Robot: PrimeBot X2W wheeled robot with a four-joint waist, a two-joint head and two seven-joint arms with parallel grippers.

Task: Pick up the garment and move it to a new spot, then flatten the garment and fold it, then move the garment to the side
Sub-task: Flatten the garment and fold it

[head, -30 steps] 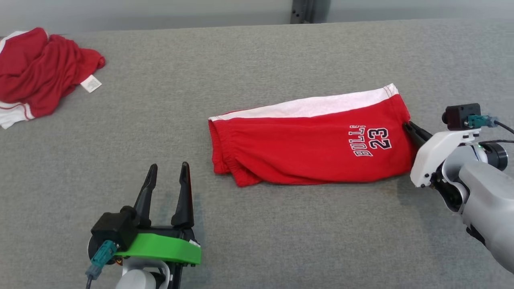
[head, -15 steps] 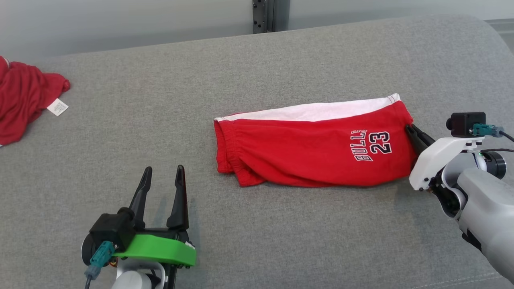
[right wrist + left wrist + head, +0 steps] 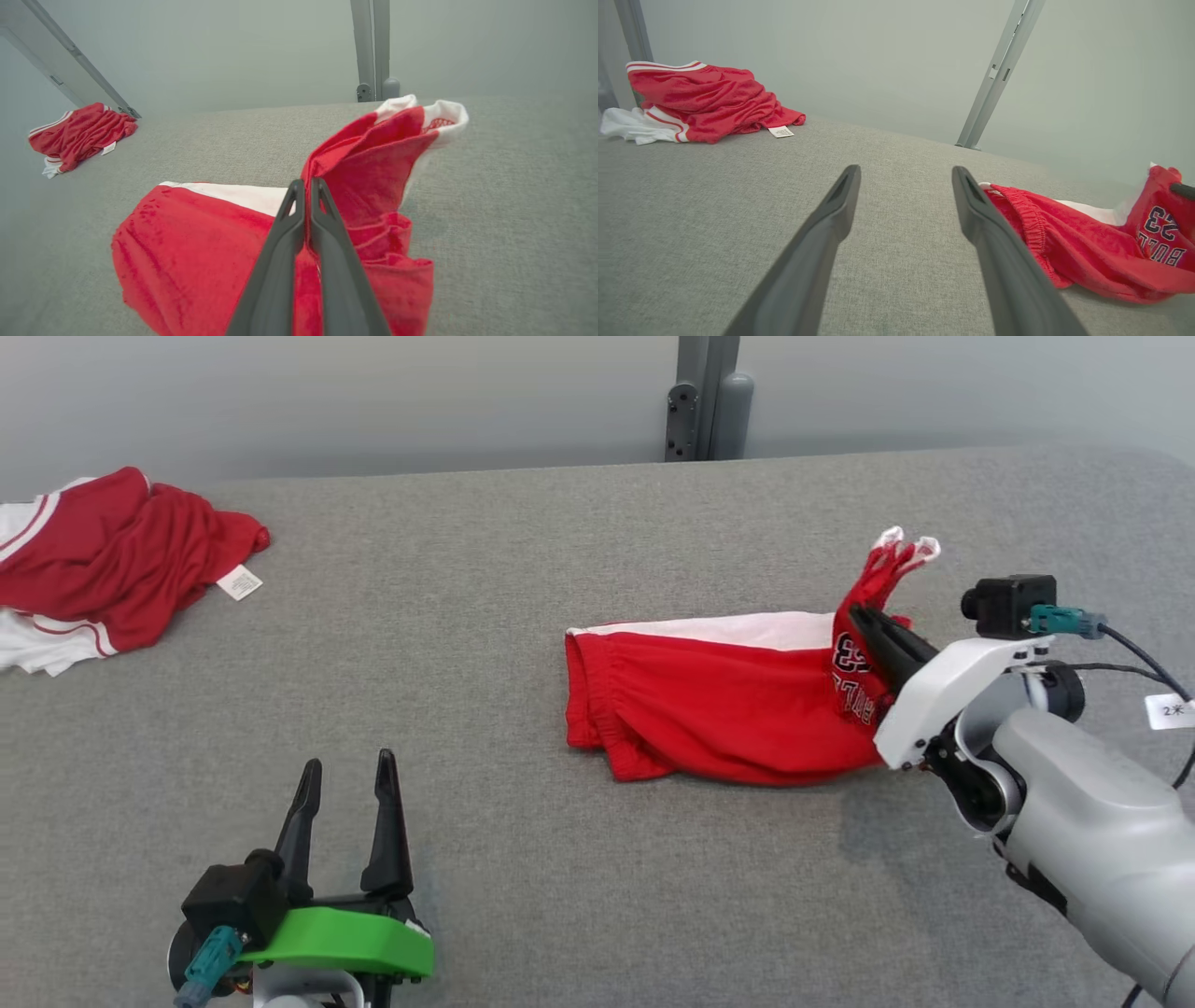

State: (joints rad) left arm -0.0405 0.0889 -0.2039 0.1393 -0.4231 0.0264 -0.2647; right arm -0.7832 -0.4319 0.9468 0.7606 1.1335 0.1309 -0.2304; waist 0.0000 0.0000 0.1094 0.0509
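Note:
The garment (image 3: 719, 709) is a folded pair of red shorts with a white stripe and a "23" print, lying right of centre on the grey surface. My right gripper (image 3: 857, 614) is shut on its right end, which is bunched and lifted, the hem standing up above the fingers. In the right wrist view the right gripper (image 3: 306, 183) pinches the red cloth (image 3: 373, 158) between closed fingers. My left gripper (image 3: 347, 767) stands open at the lower left, well apart from the garment. In the left wrist view the left gripper (image 3: 906, 170) holds nothing, with the garment (image 3: 1069, 242) lying to its right.
A second crumpled red and white garment (image 3: 121, 555) with a white tag lies at the far left of the grey padded surface (image 3: 467, 597). A grey metal post (image 3: 705, 397) stands behind the back edge against a pale wall.
My right gripper has lifted the garment's right end off the surface and pulled it leftward, bunching the cloth. The head camera has shifted. The left gripper stays open.

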